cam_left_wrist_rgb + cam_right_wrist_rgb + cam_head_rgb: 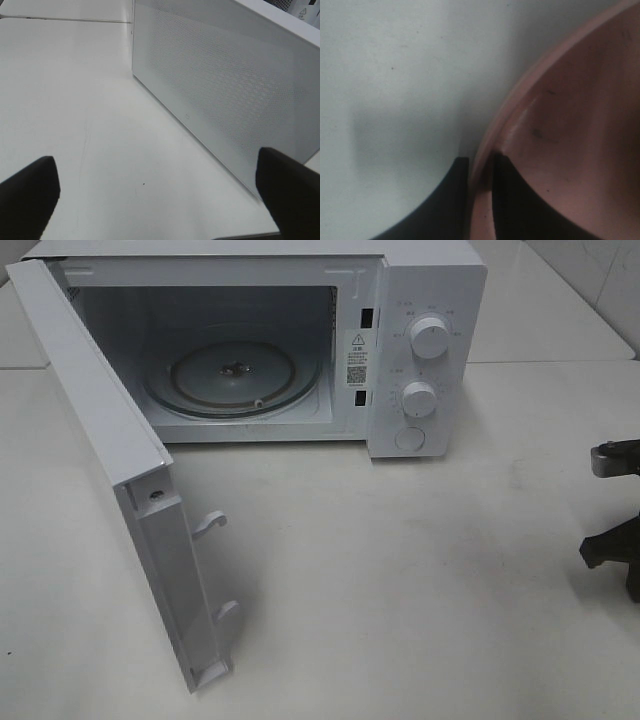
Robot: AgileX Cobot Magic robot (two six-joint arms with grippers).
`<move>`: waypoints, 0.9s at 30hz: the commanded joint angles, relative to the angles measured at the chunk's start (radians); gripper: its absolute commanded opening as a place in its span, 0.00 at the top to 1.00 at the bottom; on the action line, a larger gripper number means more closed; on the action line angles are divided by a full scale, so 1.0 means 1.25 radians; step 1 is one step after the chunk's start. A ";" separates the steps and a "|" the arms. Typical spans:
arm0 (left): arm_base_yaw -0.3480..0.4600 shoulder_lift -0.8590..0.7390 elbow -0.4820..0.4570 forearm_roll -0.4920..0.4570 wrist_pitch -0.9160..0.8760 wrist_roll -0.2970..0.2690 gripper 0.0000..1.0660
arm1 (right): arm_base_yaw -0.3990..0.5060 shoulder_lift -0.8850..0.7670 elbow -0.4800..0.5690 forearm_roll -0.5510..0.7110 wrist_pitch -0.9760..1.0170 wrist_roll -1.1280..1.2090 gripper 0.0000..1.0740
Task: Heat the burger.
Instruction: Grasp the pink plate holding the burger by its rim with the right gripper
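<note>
- At the far left, the left gripper (155, 157) hangs over the bare white table (400, 590). Its two black fingers (27, 195) are spread wide apart, and they hold and touch nothing.
- Just beside that gripper stands the microwave door (90, 410), swung fully open. The left wrist view shows its perforated outer face, with the lower edge close to the tabletop.
- Behind the door, the white microwave (425, 300) sits at the back of the table with its cavity open to the camera.
- Inside the cavity, the round glass turntable (235, 375) lies flat.
- On the control panel to the right of the cavity, the upper knob (430, 338) sits above the lower knob (420, 398), with a round button (410, 438) below both.
- At the right edge of the high view, only black parts of the right arm (610, 545) show.
- Seen from the right wrist, the right gripper (480, 160) has its jaws drawn nearly together on the rim of the pink plate (580, 125). One finger (440, 210) is outside the rim and the other inside, each pressed against it.
- Where the burger is cannot be told: no view shows it, and only part of the plate is in frame.
</note>
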 commanded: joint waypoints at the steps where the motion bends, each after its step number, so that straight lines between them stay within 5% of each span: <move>1: 0.003 -0.020 0.003 -0.003 -0.007 0.004 0.06 | -0.003 0.006 -0.002 0.002 0.006 0.006 1.00; 10: 0.003 -0.020 0.003 -0.003 -0.007 0.004 0.06 | -0.001 0.000 -0.002 -0.005 0.016 0.047 1.00; 27: 0.003 -0.020 0.003 -0.003 -0.007 0.004 0.06 | 0.107 -0.067 -0.002 -0.274 0.111 0.302 1.00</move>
